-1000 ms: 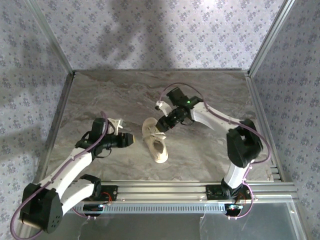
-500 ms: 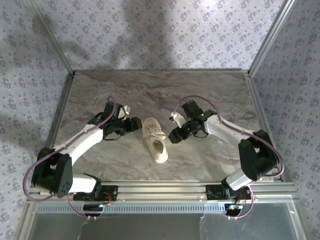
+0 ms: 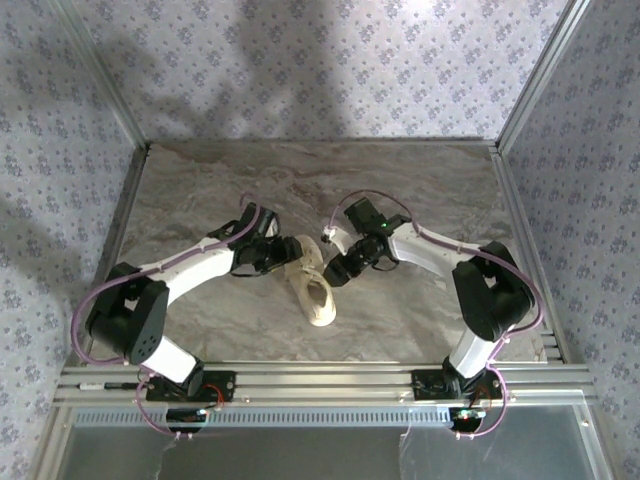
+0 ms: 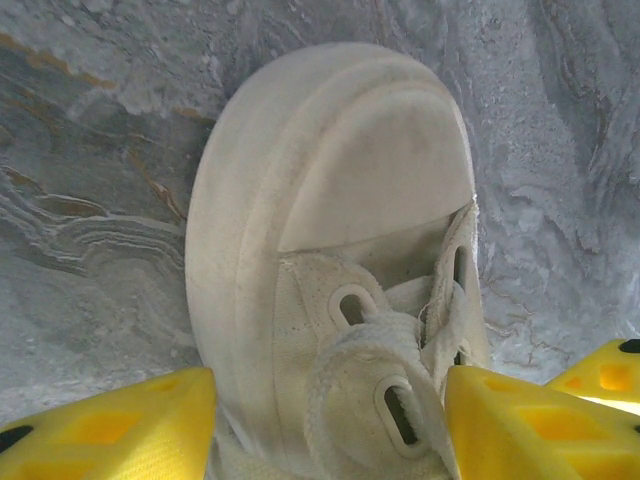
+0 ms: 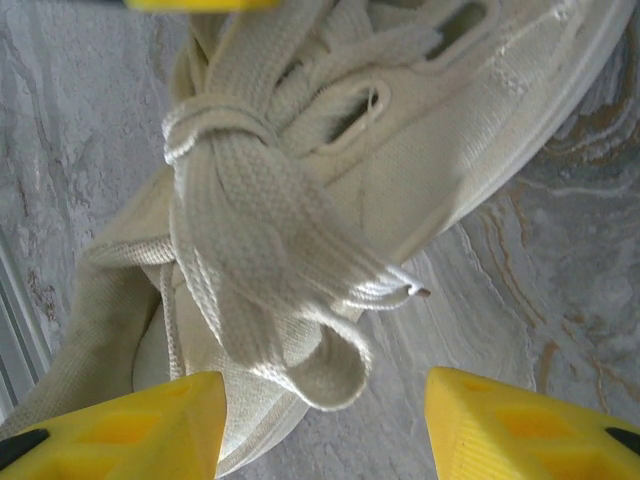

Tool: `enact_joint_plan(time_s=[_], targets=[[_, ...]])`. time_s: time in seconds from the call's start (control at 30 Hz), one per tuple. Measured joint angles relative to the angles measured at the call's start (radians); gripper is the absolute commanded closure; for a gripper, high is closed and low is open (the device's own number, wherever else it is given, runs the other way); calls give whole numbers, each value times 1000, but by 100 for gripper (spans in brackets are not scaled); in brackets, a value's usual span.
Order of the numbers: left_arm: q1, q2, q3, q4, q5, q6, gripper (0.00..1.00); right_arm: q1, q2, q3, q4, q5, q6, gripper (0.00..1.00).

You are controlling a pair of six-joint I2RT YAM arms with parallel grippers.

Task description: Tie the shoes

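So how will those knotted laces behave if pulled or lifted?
Probably floppy: the laces are flat woven bands drooping off the sneaker. Likely grippy rather than slippery, given the coarse weave. The sneaker looks small and light, so a tug may drag it across the table.

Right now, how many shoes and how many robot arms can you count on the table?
Shoe: 1
Robot arms: 2, the left arm and the right arm
Total: 3
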Motion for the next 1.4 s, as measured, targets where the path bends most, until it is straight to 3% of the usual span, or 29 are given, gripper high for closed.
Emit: enact_joint_plan(time_s=[0.17, 0.27, 0.37, 0.47, 0.67, 1.0, 1.4], targets=[[-13, 43, 12, 21, -3, -19, 44, 19, 26, 24, -4, 1, -23, 48], [-13, 53, 13, 19, -6, -24, 64, 26, 34, 30, -9, 5, -38, 59], [-12, 54, 14, 13, -10, -21, 87, 29, 34, 31, -20, 22, -48, 78], [-13, 53, 22, 8, -14, -14, 100, 32, 34, 31, -35, 52, -61, 94], [-13, 19, 27, -43, -60, 6, 100, 30, 14, 31, -62, 100, -71, 100], [-33, -2, 28, -77, -105, 43, 100, 15, -28, 31, -112, 128, -93, 100], [-45, -5, -32, -98, -102, 159, 100, -50, 37, 31, -163, 113, -63, 100]])
